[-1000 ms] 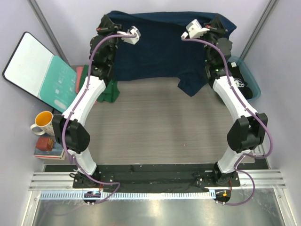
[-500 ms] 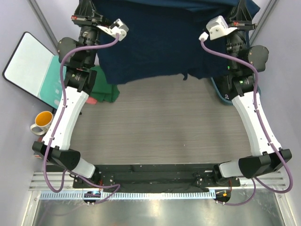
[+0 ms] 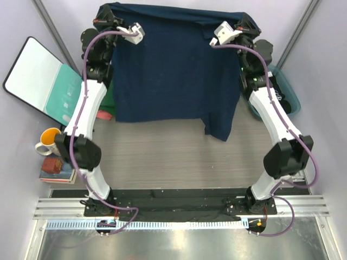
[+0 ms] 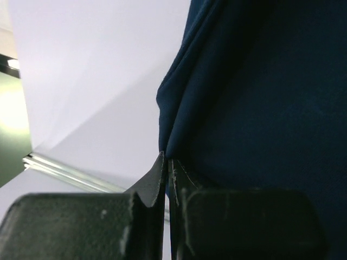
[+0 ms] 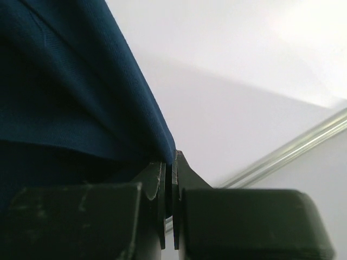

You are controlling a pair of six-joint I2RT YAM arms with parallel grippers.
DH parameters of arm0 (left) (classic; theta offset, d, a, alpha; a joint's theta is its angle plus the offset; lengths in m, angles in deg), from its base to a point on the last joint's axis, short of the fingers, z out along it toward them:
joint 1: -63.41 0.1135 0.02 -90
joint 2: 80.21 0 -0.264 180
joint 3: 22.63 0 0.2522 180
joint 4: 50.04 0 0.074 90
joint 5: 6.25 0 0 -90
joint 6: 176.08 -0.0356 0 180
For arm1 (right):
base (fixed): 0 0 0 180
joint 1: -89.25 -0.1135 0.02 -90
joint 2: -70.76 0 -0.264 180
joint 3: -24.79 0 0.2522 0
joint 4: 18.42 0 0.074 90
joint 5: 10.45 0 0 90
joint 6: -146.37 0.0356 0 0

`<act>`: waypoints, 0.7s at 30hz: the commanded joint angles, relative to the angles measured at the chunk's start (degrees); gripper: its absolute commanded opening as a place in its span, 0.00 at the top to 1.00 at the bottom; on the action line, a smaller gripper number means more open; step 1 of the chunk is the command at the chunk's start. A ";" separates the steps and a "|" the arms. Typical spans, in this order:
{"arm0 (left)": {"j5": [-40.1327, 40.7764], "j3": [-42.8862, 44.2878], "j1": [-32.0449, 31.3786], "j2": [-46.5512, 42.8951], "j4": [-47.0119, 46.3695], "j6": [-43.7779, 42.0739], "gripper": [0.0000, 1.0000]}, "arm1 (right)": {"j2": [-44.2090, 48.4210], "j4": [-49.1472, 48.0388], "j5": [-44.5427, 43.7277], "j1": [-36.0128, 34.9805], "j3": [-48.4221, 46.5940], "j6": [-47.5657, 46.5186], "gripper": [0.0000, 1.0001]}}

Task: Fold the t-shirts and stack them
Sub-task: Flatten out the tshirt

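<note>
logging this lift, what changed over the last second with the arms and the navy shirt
Both arms swung up and outward, then drew back in. The navy t-shirt went up with them and now hangs spread between them, its hem and one sleeve lower in the top view than a second ago. The left gripper and right gripper stayed shut on its top edge. The board and mug did not move.

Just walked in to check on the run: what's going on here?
Both arms hold the navy blue t-shirt by its top edge, the left gripper shut on one corner and the right gripper on the other. It is spread between them over the far end of the table, one sleeve dangling lower on the right. No fold is made yet.
</note>
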 commanded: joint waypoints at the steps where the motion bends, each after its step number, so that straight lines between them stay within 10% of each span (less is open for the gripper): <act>1: 6.94 11.72 5.36 5.26 -4.09 0.89 1.00 | -2.79 -4.67 -7.02 4.12 -11.05 0.42 0.99; 9: 5.64 25.20 6.60 7.06 -9.27 -0.07 1.00 | -5.88 0.87 -7.55 5.62 -29.02 -0.45 0.99; 15: 1.24 2.73 6.60 -3.24 -13.24 -0.69 1.00 | 6.06 4.73 -5.71 5.62 -9.55 0.84 0.99; 21: -5.76 -31.80 6.77 -17.82 2.56 -0.67 1.00 | 22.24 23.26 4.83 5.79 20.96 2.62 0.99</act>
